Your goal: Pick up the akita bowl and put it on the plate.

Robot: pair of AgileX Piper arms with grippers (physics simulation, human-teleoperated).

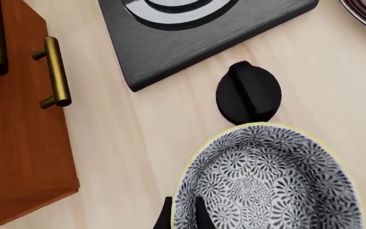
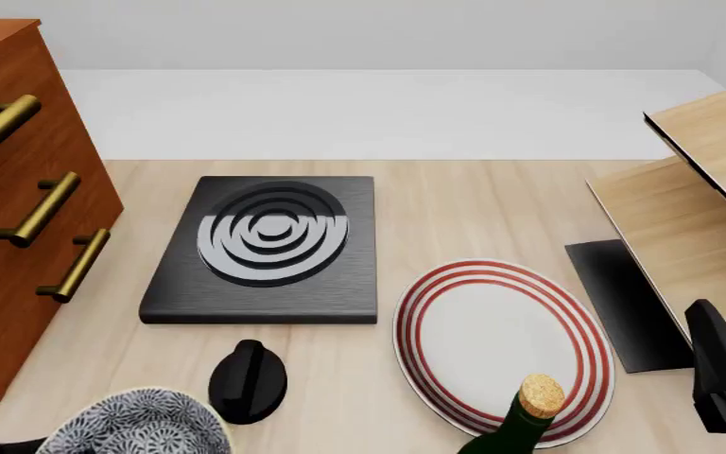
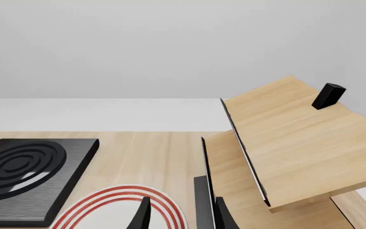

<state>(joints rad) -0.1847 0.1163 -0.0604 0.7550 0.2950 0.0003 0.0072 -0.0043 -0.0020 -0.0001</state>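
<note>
— Pale wood counter; where's the akita bowl?

— Lower left, front view, my left claw pinching its rim. Right claw idle, apparently open.

— Progress?

— Grasp done; carrying it to the plate remains.

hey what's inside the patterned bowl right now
Nothing loose shows inside the bowl, only its floral lining. One finger of the left gripper reaches in over the rim; the bowl's near part is out of frame.
</note>
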